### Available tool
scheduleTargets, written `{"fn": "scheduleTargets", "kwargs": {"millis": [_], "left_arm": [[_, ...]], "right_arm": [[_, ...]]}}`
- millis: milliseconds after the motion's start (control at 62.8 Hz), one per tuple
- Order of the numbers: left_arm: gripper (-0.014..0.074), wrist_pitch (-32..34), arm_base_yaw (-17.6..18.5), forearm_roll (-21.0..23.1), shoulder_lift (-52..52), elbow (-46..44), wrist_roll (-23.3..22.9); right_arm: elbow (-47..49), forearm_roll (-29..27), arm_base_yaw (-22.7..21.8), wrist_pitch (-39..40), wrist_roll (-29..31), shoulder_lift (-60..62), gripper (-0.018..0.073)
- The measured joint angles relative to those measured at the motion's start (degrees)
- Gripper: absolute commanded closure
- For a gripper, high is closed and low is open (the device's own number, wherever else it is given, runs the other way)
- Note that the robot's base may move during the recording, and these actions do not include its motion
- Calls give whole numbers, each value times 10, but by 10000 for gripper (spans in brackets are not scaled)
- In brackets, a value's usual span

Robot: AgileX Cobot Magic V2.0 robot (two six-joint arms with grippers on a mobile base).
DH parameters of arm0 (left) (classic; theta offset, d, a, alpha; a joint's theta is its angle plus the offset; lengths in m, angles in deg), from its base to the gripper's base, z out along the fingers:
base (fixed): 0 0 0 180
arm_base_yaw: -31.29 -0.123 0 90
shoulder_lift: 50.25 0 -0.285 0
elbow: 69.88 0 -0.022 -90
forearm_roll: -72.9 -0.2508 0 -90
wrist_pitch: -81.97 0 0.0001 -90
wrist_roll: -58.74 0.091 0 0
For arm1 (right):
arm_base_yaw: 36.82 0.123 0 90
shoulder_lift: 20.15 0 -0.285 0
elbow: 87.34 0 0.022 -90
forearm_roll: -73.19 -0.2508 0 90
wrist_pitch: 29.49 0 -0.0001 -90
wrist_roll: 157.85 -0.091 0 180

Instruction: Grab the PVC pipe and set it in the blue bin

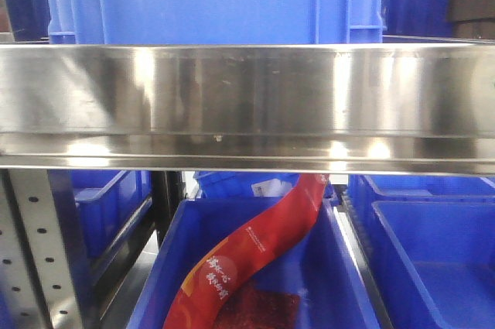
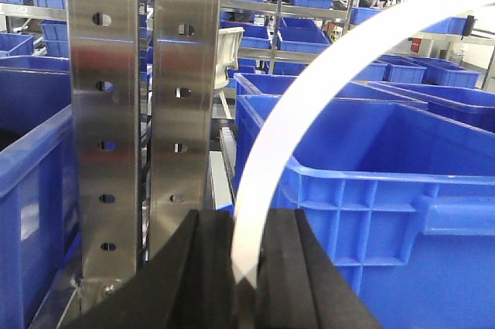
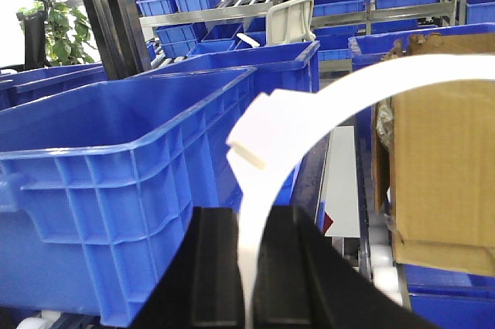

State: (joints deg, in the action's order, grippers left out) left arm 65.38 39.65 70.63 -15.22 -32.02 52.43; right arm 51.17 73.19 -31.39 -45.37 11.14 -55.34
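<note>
Left claw (image 2: pixel 249 224): nearest in the left wrist view; its two black fingers (image 2: pixel 207 267) are pressed onto the pipe (image 2: pixel 263 151), pinching its lower end from both sides.
Right claw (image 3: pixel 249 224): nearest in the right wrist view; its black fingers are likewise clamped on the pipe, one on each side.
Pipe: white and bent into an arc. From the left claw it rises and sweeps up to the right, out of frame. From the right claw it rises and curves right, out of frame.
Joint (image 3: pixel 255 139): a thicker white collar on the pipe, just above the right claw.
Bin (image 2: pixel 371 190): blue, open on top, just behind and right of the pipe in the left wrist view.
Posts (image 2: pixel 131 112): two perforated steel uprights, left of the pipe.
Same bin (image 3: pixel 116 166): blue, left of the pipe in the right wrist view.
Box (image 3: pixel 441 159): brown cardboard, right of the pipe, behind its arc.
Racks (image 2: pixel 309 4): far beyond the pipe, stacked with more blue bins.
</note>
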Motion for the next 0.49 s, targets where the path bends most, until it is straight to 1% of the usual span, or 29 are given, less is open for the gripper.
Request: {"fn": "scheduleTargets", "kwargs": {"millis": [494], "left_arm": [[707,0,0,0,0,0,0]], "right_arm": [[0,0,0,0,0,0,727]]}}
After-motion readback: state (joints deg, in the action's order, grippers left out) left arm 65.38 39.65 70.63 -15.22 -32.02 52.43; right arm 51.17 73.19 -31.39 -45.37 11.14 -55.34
